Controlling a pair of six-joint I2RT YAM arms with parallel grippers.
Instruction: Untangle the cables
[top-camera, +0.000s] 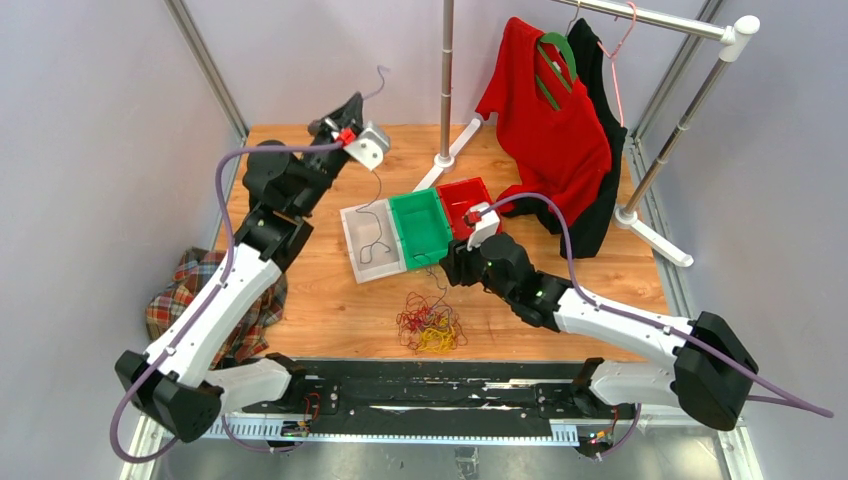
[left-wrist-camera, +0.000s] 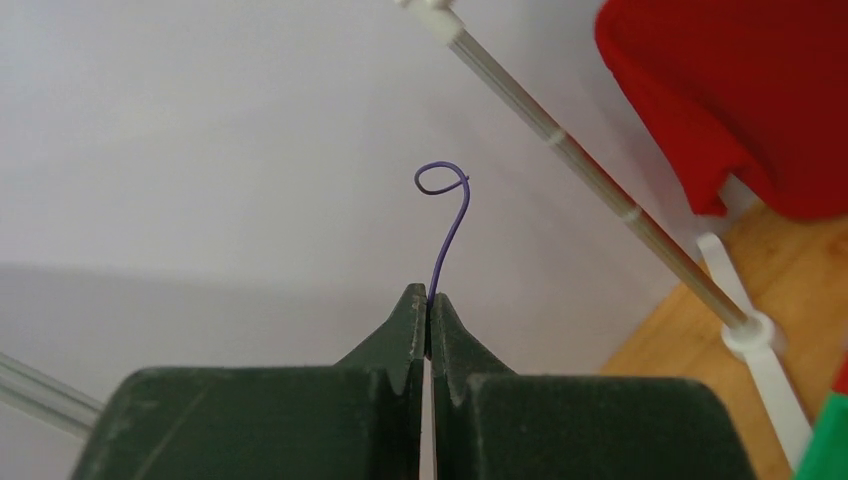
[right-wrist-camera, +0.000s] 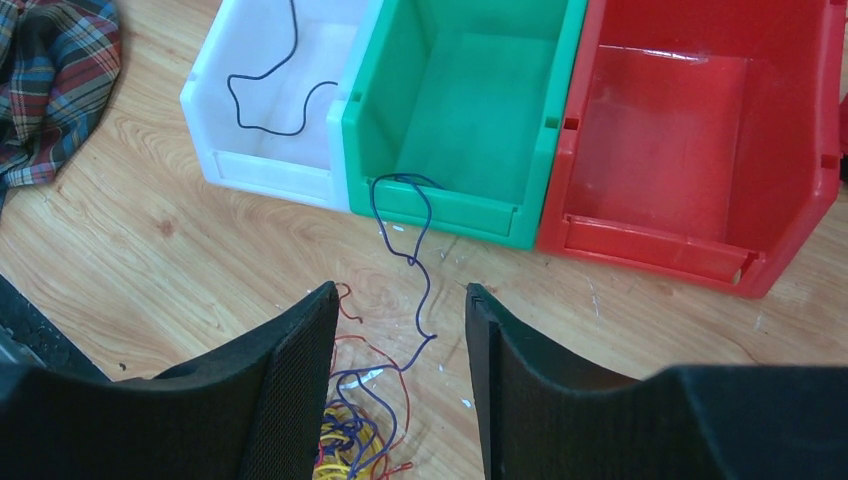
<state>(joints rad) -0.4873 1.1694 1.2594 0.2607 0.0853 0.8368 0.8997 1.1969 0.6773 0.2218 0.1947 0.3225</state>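
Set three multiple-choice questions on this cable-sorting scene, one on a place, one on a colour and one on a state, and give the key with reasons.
1. Where does the cable heap lie?
A in the red bin; B on the wooden table; C on the plaid cloth.

2. What colour is the middle bin of the three?
A white; B red; C green.

3. How is the left claw?
A wide open and empty; B shut on a purple cable; C shut on a hanger.

Key:
1 B, the heap sits on bare wood in front of the bins.
2 C, the green one stands between the white and the red.
3 B, its tips pinch the strand, which curls above them.
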